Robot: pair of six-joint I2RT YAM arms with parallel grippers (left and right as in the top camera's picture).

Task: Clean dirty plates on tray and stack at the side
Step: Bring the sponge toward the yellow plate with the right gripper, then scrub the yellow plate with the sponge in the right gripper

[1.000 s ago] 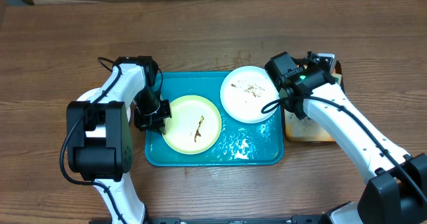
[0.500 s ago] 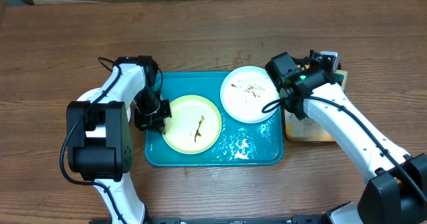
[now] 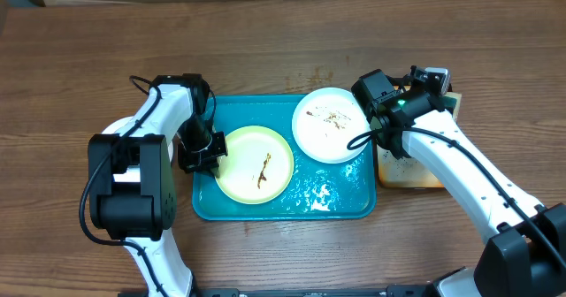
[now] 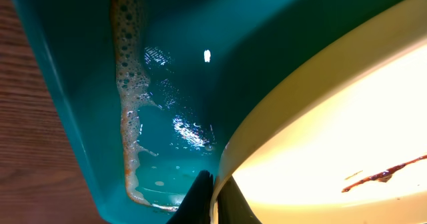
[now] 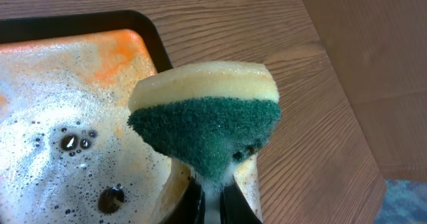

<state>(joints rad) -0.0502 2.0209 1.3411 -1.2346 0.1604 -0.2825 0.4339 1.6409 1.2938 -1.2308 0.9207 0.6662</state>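
Yellow-green plate (image 3: 255, 164) and white plate (image 3: 330, 125) crowd the tray (image 3: 329, 197); open table (image 3: 265, 49) behind.

Smeared yellow-green plate (image 3: 243, 169) and white plate (image 3: 330, 129) lie on the wet teal tray (image 3: 252, 111).

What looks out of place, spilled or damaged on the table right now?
The white plate sits askew: its far edge overhangs the teal tray's back rim instead of lying flat inside. Soapy water is pooled on the tray floor, with orange-tinged foam along its wall. Nothing looks broken.
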